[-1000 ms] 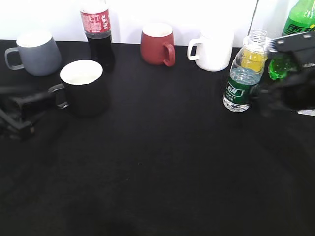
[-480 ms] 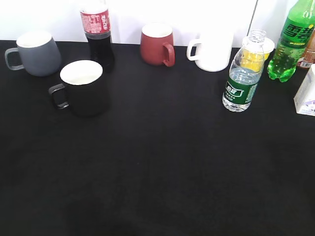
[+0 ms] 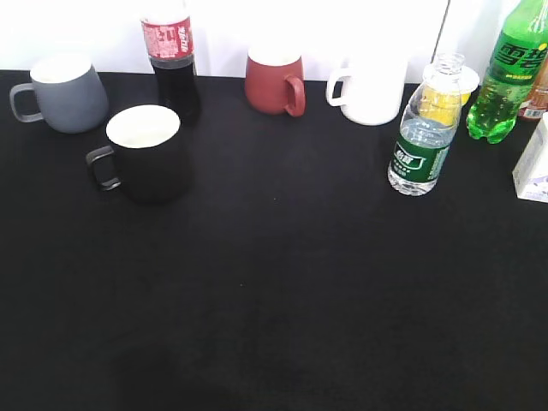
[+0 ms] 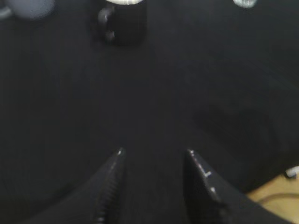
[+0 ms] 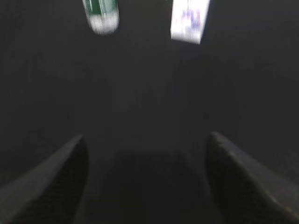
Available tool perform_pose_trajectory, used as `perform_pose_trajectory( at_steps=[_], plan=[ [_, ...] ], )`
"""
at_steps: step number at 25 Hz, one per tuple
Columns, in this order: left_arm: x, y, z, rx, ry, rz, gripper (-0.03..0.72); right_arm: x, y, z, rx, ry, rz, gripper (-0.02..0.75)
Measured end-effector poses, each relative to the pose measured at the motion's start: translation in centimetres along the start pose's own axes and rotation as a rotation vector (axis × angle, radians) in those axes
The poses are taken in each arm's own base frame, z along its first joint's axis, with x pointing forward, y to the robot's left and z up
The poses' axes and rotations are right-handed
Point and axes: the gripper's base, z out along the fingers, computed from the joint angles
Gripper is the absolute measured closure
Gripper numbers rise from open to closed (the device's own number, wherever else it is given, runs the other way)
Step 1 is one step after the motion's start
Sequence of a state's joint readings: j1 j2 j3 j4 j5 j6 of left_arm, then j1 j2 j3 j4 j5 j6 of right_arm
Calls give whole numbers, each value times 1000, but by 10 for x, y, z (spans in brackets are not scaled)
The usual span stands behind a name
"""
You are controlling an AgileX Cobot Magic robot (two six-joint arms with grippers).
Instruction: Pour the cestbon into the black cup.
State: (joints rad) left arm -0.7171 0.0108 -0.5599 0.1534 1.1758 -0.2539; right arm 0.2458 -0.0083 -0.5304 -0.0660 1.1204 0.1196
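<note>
A: What takes up most of the scene?

B: A black table, bare across the front, with everything lined up along the far side.

A: Which is the biggest thing standing there?

B: The green soda bottle at the far right, then the cola bottle at the back left. Four mugs next: a grey mug far left, the black cup just in front of the cola, a dark red mug in the middle, and a white mug to its right.

A: And the cestbon?

B: The cestbon stands upright at the right, uncapped, well apart from the black cup and nearer than the white mug. A white carton sits at the right edge.

A: The grippers?

B: Neither shows in the exterior view. In its wrist view the left gripper hangs over bare cloth, fingers apart, holding nothing, with the cup far ahead. The right gripper is spread wide and empty too, though that picture is blurred; the cestbon's base and the carton lie far ahead of it.
</note>
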Motion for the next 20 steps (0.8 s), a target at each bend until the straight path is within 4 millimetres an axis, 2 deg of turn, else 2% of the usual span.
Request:
perform_pose_trajectory(
  at_steps=[3, 11, 13, 17, 20],
  plan=[
    [-1, -1, 8, 8, -51, 10, 376, -1, 1, 6, -6, -36, 43, 143],
    [-1, -1, 9, 7, -62, 9, 377, -1, 1, 6, -2, -43, 53, 144],
    [-1, -2, 8, -61, -70, -28, 377, -1, 1, 5, 28, -48, 69, 144],
    [2, -4, 3, -311, -110, -165, 377, -1, 2, 5, 141, -59, 127, 144],
    [3, -7, 1, -464, -128, -247, 377, -1, 2, 5, 151, -61, 133, 144]
  ],
)
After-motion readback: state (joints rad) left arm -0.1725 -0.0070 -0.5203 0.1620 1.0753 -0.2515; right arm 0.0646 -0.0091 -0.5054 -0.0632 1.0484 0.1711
